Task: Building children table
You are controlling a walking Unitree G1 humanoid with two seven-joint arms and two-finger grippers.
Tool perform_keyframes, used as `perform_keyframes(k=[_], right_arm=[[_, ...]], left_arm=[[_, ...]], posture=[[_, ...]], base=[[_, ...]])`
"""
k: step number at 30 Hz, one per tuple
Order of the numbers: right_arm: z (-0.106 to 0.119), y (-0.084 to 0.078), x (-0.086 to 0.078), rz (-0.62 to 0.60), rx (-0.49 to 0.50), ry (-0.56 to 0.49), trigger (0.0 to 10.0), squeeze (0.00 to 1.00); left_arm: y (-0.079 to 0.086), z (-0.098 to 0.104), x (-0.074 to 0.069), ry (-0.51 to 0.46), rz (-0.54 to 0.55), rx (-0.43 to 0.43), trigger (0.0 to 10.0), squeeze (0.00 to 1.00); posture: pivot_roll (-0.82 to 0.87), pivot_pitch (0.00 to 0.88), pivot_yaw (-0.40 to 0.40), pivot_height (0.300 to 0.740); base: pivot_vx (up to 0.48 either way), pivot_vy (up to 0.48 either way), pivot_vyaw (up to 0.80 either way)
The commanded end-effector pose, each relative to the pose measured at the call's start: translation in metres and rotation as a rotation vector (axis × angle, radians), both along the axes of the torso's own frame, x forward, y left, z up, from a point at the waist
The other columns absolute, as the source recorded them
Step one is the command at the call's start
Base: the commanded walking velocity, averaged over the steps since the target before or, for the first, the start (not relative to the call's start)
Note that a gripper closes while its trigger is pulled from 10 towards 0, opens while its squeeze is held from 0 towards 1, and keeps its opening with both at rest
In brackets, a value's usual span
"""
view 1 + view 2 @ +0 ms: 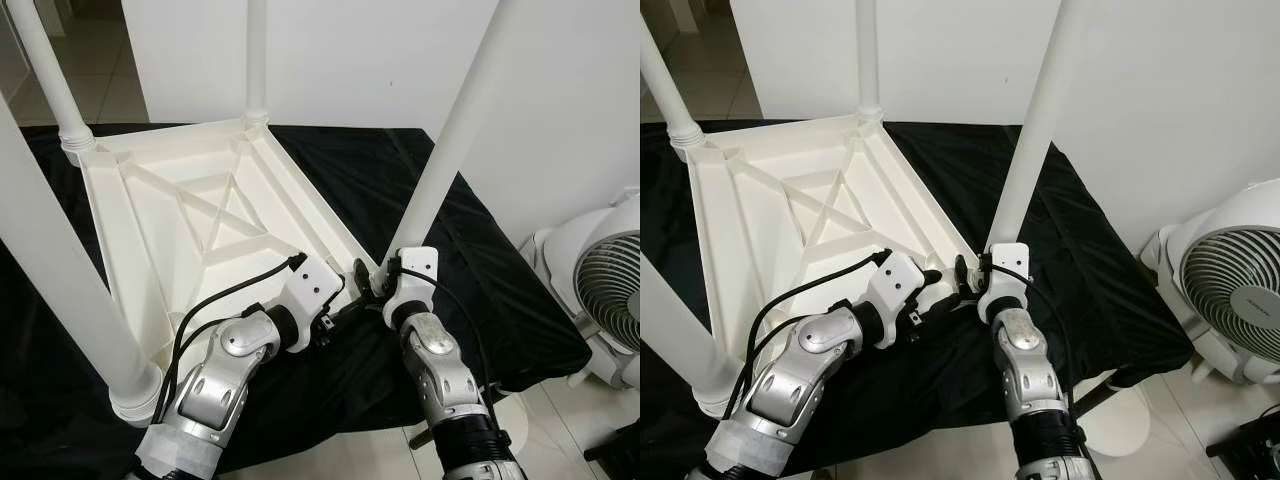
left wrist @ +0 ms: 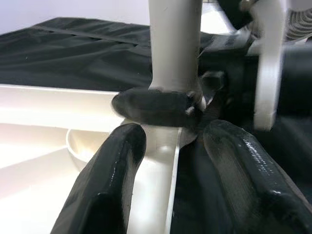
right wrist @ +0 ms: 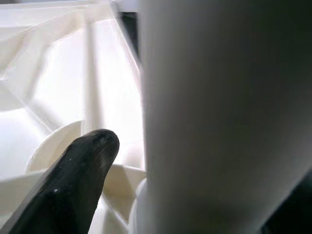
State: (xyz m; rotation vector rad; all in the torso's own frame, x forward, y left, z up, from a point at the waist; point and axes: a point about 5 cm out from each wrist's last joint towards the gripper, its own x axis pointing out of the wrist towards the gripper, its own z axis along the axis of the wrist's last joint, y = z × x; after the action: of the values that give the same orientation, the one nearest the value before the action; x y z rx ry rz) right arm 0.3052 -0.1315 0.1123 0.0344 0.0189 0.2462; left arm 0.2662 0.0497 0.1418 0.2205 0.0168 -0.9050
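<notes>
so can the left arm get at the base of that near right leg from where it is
Probably yes. The left tool is already at the base of the near right leg, one finger either side of the corner socket. The right tool crowds the same spot, so room looks tight.

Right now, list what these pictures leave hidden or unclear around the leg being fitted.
- Socket joint at the fourth leg: both eye views, covered by the right gripper and left gripper.
- Leg tops: cut by the frame edge.
- Right gripper's second finger: right wrist view, behind the leg.
- Fan: cropped.
</notes>
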Motion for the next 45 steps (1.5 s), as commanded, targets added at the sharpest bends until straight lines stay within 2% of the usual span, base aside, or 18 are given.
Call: perform_keyframes(k=[1,2,3,8,10,12,22,23,29,36,39,42,45], right_arm=[[0.003,-0.003,-0.004,0.091,0.001,-0.019,10.0,1.0],[0.003,-0.003,-0.004,0.091,0.001,-0.019,10.0,1.0],[0.004,-0.007,-0.005,0.146,-0.002,-0.02,10.0,0.0],[0.006,-0.015,-0.005,0.23,-0.026,-0.03,10.0,0.0],[0.009,-0.025,-0.002,0.332,-0.083,-0.043,10.0,0.0],[0.011,-0.029,0.001,0.383,-0.114,-0.044,10.0,0.0],[0.011,-0.033,0.013,0.466,-0.18,-0.032,9.8,0.0],[0.009,-0.032,0.014,0.495,-0.185,-0.02,0.0,0.0],[0.0,-0.032,0.014,0.561,-0.191,0.033,0.0,0.0],[-0.005,-0.032,0.014,0.556,-0.186,0.034,0.0,0.0],[-0.005,-0.03,0.016,0.504,-0.173,0.016,0.0,0.0],[-0.005,-0.025,0.018,0.374,-0.175,-0.002,0.0,0.0],[-0.005,-0.022,0.017,0.345,-0.176,-0.01,0.0,0.0]], left_arm=[[0.0,0.0,0.0,-0.015,0.058,-0.001,10.0,0.0],[0.0,0.0,0.0,-0.015,0.058,-0.001,10.0,0.0],[0.0,-0.001,-0.001,-0.013,0.056,-0.001,10.0,0.0],[-0.001,-0.001,-0.001,-0.011,0.051,0.0,10.0,0.0],[-0.001,-0.002,-0.002,-0.009,0.045,0.003,10.0,0.0],[0.0,-0.002,-0.002,-0.008,0.043,0.004,10.0,0.0],[0.003,-0.002,-0.002,-0.008,0.041,0.012,10.0,0.0],[0.003,-0.001,-0.002,-0.009,0.041,0.013,10.0,0.0],[0.006,-0.001,-0.002,-0.012,0.049,0.015,10.0,0.0],[0.008,0.0,-0.003,-0.011,0.056,0.014,10.0,0.0],[0.007,0.0,-0.003,-0.012,0.053,0.013,10.0,0.0],[0.006,0.0,-0.001,-0.013,0.049,0.01,10.0,0.0],[0.006,0.001,-0.001,-0.013,0.048,0.008,10.0,0.0]], posture=[[0.11,0.0,-0.093,0.74],[0.11,0.0,-0.093,0.74],[0.11,0.0,-0.091,0.74],[0.11,0.0,-0.087,0.74],[0.11,0.0,-0.084,0.74],[0.11,0.0,-0.081,0.74],[0.13,0.0,-0.078,0.74],[0.14,0.0,-0.082,0.74],[0.15,0.0,-0.083,0.74],[0.15,0.0,-0.083,0.74],[0.14,0.0,-0.081,0.74],[0.14,0.0,-0.079,0.74],[0.13,0.0,-0.074,0.74]], base=[[0.0,0.0,0.0],[0.0,0.0,0.0],[0.0,0.0,0.0],[0.0,0.0,0.0],[0.0,0.0,0.0],[0.0,0.0,0.0],[0.0,0.0,0.0],[0.0,0.0,0.0],[0.0,0.0,0.0],[0.0,0.0,0.0],[0.0,0.0,0.0],[0.0,0.0,0.0],[0.0,0.0,0.0]])
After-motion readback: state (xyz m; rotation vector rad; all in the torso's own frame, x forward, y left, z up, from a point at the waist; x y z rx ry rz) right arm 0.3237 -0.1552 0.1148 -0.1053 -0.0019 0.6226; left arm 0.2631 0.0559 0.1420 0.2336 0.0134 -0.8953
